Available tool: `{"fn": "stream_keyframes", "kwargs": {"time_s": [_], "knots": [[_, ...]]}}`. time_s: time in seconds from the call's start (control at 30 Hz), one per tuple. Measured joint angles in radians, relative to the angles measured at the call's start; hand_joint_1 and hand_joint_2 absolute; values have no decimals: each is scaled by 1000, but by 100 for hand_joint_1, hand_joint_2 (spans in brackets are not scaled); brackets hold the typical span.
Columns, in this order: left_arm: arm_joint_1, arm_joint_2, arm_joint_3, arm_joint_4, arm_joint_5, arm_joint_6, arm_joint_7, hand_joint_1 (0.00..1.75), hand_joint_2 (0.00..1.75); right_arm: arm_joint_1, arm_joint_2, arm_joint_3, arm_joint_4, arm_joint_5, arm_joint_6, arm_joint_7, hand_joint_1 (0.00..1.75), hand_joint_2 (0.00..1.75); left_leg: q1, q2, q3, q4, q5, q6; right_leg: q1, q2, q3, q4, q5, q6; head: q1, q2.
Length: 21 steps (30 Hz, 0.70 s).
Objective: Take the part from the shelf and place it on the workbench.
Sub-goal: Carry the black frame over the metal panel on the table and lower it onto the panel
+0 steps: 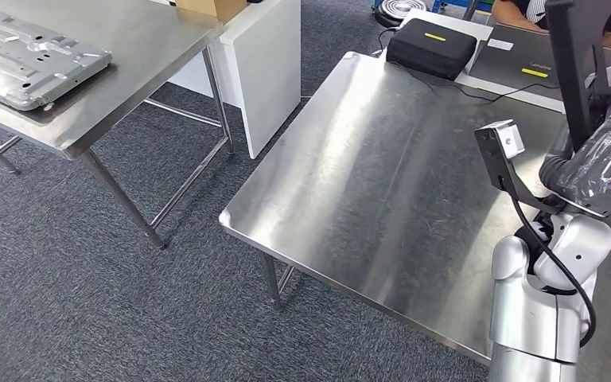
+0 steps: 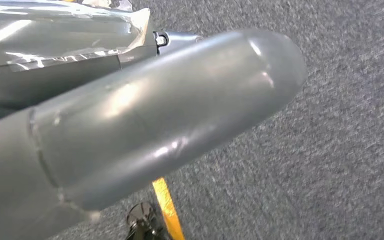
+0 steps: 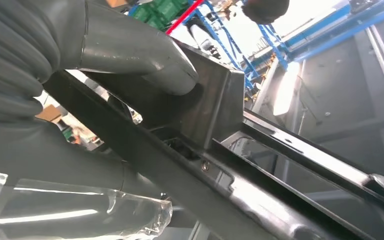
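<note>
The workbench point(image 1: 366, 183), a bare steel table, fills the centre of the head view and carries nothing on its near surface; a black case point(image 1: 431, 46) rests just beyond its far edge at 12 o'clock. A second steel table point(image 1: 139, 48) at 10 o'clock bears a large pressed metal panel point(image 1: 24, 52). The part point(image 1: 577, 68), a dark angular metal bracket, is at 2 o'clock, raised above the workbench's right side and not touching it. The right hand point(image 1: 597, 163) grips it: in the right wrist view the thumb point(image 3: 145, 60) presses against a flat plate of the part point(image 3: 200, 115). The left hand point(image 2: 145, 125) hangs over carpet point(image 2: 340, 150); whether its fingers are spread or closed cannot be told. Judged status: retrieval from the shelf complete; lowering and release onto the workbench outstanding.
</note>
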Motion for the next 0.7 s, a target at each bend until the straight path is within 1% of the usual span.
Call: {"fn": "stream_keyframes", "kwargs": {"time_s": [0.03, 0.07, 0.1, 0.13, 0.17, 0.2, 0.23, 0.27, 0.3, 0.33, 0.37, 0.4, 0.43, 0.47, 0.5, 0.53, 0.57, 0.6, 0.63, 0.67, 0.7], "knots": [[-1, -1, 0, 0, 0, 2, 1, 0, 0, -2, -8, 6, 5, 0, -1, 15, 175, 175, 1, 11, 4, -8, 4, 7, 2, -11, -7, 10, -6, 4, 2, 0], [-2, -1, 1, 0, 1, 3, 1, 0, 0, -7, -17, 14, 11, 0, -1, 31, 175, 175, 4, 24, 9, -16, 7, 14, 4, -30, -24, 39, -20, 5, 6, 0], [-2, -2, 1, 0, 2, 4, 2, 0, 0, -12, -26, 24, 18, 0, -2, 45, 175, 175, 5, 37, 12, -22, 9, 19, 6, -54, -50, 89, -43, 3, 9, 0], [-2, -2, 2, 0, 3, 4, 2, 0, 0, -16, -34, 34, 27, 0, -2, 59, 175, 175, 4, 50, 13, -24, 9, 22, 7, -75, -86, 157, -69, 2, 13, 0], [-2, -2, 3, 0, 4, 3, 2, 0, 0, -17, -41, 44, 36, 0, -2, 70, 175, 175, 3, 63, 13, -24, 9, 23, 6, -85, -121, 225, -91, 2, 15, 0], [-2, -2, 5, 0, 5, 0, 2, 0, 0, -15, -47, 52, 44, 0, -2, 80, 175, 175, 2, 76, 13, -24, 8, 23, 5, -91, -144, 271, -102, 6, 16, 0], [-2, -3, 6, 0, 6, -3, 2, 0, 0, -13, -54, 59, 51, 0, -2, 89, 175, 175, 2, 88, 13, -24, 7, 23, 3, -95, -149, 278, -98, 13, 16, 0], [-3, -4, 7, 0, 6, -5, 2, 0, 0, -12, -60, 64, 56, 0, -2, 97, 175, 175, 2, 99, 13, -24, 6, 23, 2, -101, -132, 244, -80, 22, 17, 0], [-3, -5, 7, 0, 6, -6, 2, 0, 0, -12, -66, 70, 60, 0, -2, 105, 175, 175, 2, 109, 15, -23, 5, 21, 0, -113, -95, 173, -52, 31, 17, 0], [-3, -6, 7, 0, 6, -7, 2, 0, 0, -13, -71, 75, 63, 0, -2, 112, 175, 175, 0, 117, 17, -23, 3, 18, 1, -138, -54, 94, -26, 35, 17, 0], [-3, -6, 8, 0, 6, -8, 3, 0, 0, -15, -75, 80, 66, 0, -2, 118, 175, 175, -3, 126, 19, -22, 0, 13, 3, -158, -19, 33, -6, 33, 17, 0], [-3, -7, 8, 0, 6, -9, 4, 0, 0, -16, -79, 86, 70, 0, -2, 122, 175, 175, -6, 135, 21, -20, -2, 8, 6, -171, 3, -7, 7, 28, 17, 0], [-4, -7, 8, 0, 6, -10, 6, 0, 0, -18, -82, 91, 74, 0, -2, 126, 175, 175, -8, 143, 23, -20, -4, 2, 9, -174, 9, -18, 11, 20, 17, 0], [-4, -7, 8, 0, 5, -12, 7, 0, 0, -19, -85, 95, 79, 0, -2, 131, 175, 175, -8, 153, 25, -19, -6, -3, 11, -162, 8, -17, 14, 14, 16, 0], [-5, -7, 8, 0, 4, -15, 7, 0, 0, -20, -90, 100, 85, 0, -2, 139, 175, 175, -5, 158, 26, -18, -9, -9, 8, -150, 7, -18, 16, 7, 16, 0], [-5, -6, 9, 0, 2, -19, 7, 0, 0, -22, -94, 106, 92, 0, -3, 150, 175, 175, -2, 149, 24, -10, -17, -15, 5, -139, 7, -19, 19, 2, 15, 0], [-6, -6, 9, 0, 0, -23, 5, 0, 0, -26, -98, 111, 101, 0, -3, 162, 175, 175, 1, 130, 15, 14, -35, -21, 3, -129, 8, -21, 21, -5, 13, 0], [-5, -6, 9, 0, -1, -27, 4, 0, 0, -29, -101, 118, 110, 0, -3, 174, 175, 175, 3, 105, -4, 59, -64, -26, 0, -119, 8, -22, 23, -10, 11, 0], [-5, -6, 9, 0, -2, -30, 2, 0, 0, -31, -104, 125, 118, 0, -3, 183, 175, 175, 4, 81, -33, 125, -99, -29, 0, -109, 8, -21, 23, -14, 8, 0], [-4, -7, 9, 0, -1, -33, 0, 0, 0, -32, -106, 132, 128, 0, -3, 188, 175, 175, 4, 69, -68, 197, -132, -31, 1, -97, 7, -21, 23, -16, 7, 0], [-4, -6, 9, 0, -1, -35, -1, 0, 0, -31, -107, 138, 136, 0, -3, 190, 175, 175, 4, 64, -97, 254, -152, -32, 2, -85, 6, -20, 23, -17, 6, 0]]}}
